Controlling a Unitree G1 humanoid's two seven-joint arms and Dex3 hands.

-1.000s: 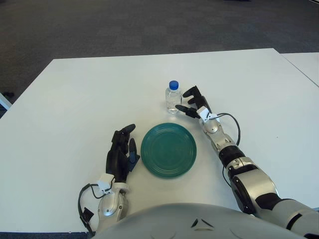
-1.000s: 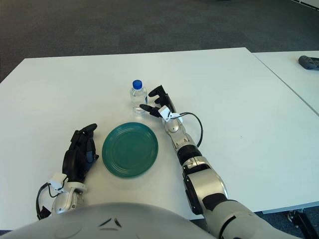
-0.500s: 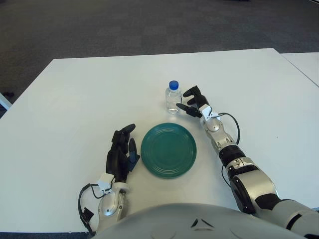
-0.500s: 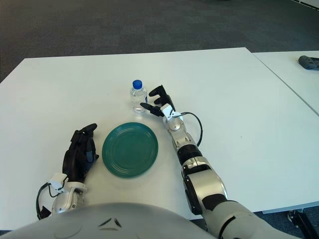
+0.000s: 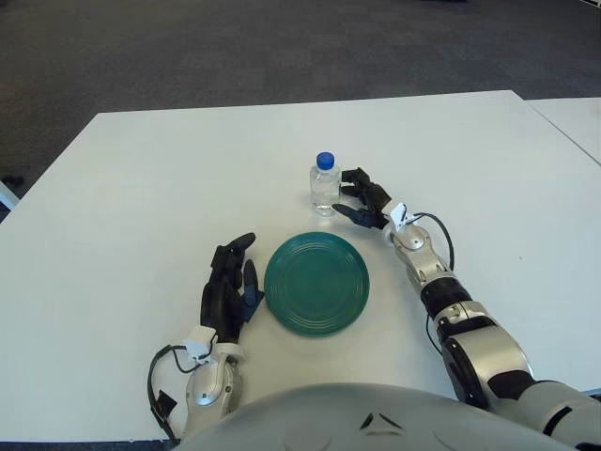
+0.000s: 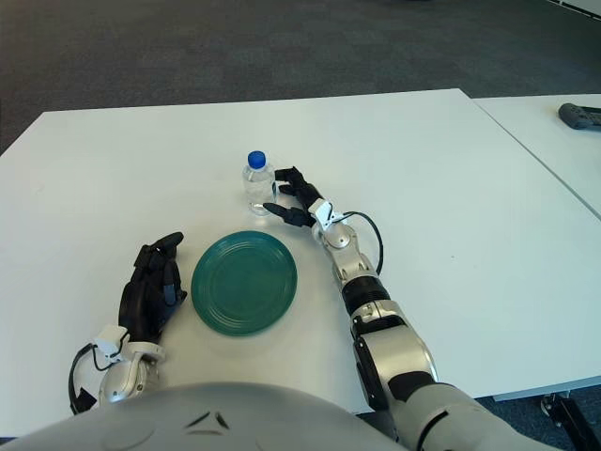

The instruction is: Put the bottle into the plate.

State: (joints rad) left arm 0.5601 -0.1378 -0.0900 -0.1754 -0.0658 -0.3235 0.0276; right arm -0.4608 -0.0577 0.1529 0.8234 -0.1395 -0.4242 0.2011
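A small clear bottle (image 5: 325,187) with a blue cap stands upright on the white table, just beyond the green plate (image 5: 316,284). My right hand (image 5: 358,197) is right beside the bottle on its right, its fingers spread around that side and not closed on it. The plate holds nothing. My left hand (image 5: 228,287) shows to the left of the plate, fingers relaxed and holding nothing.
The white table (image 5: 169,178) stretches wide around the plate and bottle. A second table (image 6: 554,132) stands to the right, with a dark object (image 6: 580,115) on it. Dark carpet lies beyond the far edge.
My right hand has moved slightly right and opened, and its fingers now reach around the bottle's right side. The bottle, plate and left hand have not moved.
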